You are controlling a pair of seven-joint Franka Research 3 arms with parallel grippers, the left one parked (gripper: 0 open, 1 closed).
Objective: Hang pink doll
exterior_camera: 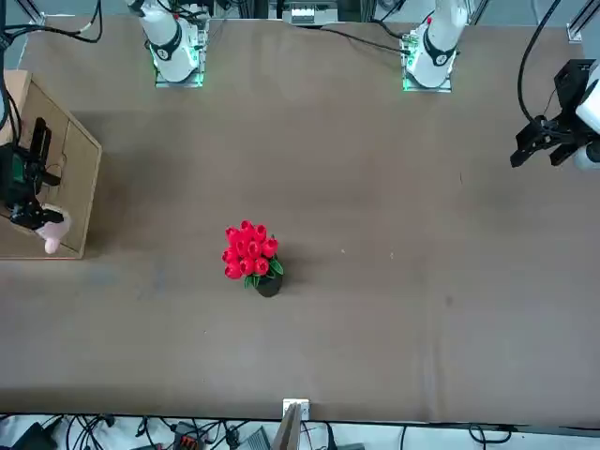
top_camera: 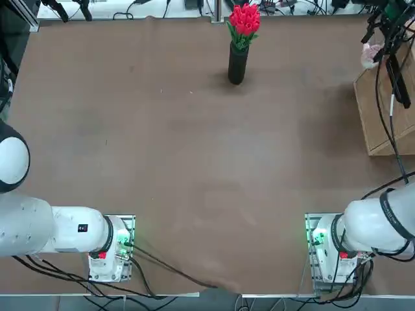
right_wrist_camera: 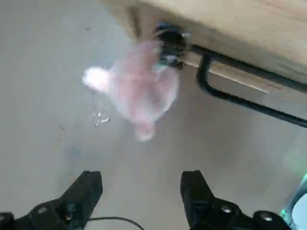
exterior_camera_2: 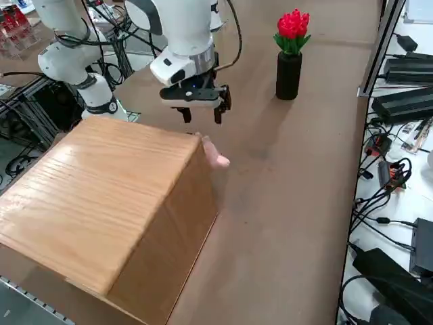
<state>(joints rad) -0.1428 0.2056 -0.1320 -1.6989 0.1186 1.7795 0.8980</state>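
The pink doll (right_wrist_camera: 139, 91), small and pale, hangs at the side of the wooden box (exterior_camera_2: 101, 196), at a black metal hook (right_wrist_camera: 211, 81) near the box's upper edge. It also shows as a pink blob by the box corner (exterior_camera_2: 215, 154), (top_camera: 371, 55), (exterior_camera: 53, 232). My right gripper (exterior_camera_2: 201, 116) hovers just above and beside the doll, apart from it. Its fingers (right_wrist_camera: 86, 189) stand open, and nothing is between them (right_wrist_camera: 144, 191).
A black vase (top_camera: 238, 61) with red flowers (top_camera: 244, 18) stands at the far middle of the brown table (top_camera: 194, 162). The wooden box fills the far right edge (top_camera: 382, 110). Cables and equipment lie beyond the table's far edge.
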